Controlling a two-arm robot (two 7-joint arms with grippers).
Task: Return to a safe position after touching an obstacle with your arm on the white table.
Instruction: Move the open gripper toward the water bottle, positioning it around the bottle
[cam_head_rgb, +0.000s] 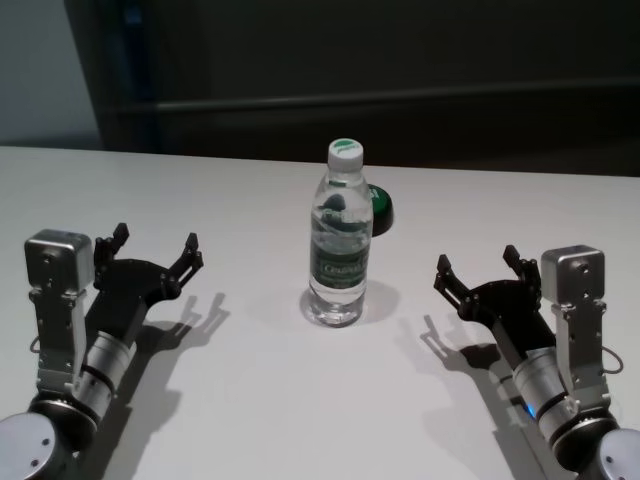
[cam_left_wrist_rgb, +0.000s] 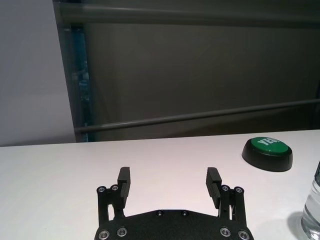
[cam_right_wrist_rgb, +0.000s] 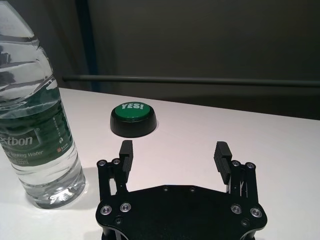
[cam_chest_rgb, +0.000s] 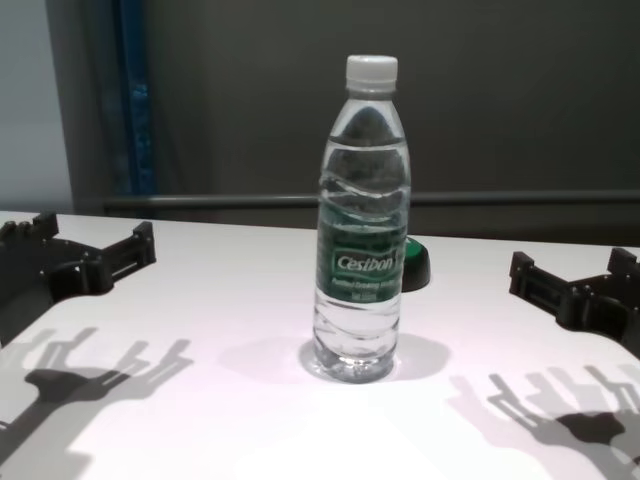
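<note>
You see the water bottle (cam_head_rgb: 340, 245) standing straight up in the middle of the white surface (cam_head_rgb: 250, 400). A small dark button with a green top (cam_head_rgb: 380, 208) sits just behind it. Your left end effector (cam_head_rgb: 155, 250) hangs over the surface to the left, well apart from the bottle, with its fingers spread wide and holding nothing. Your right end effector (cam_head_rgb: 480, 268) hangs on the right side, also spread wide and holding nothing.
</note>
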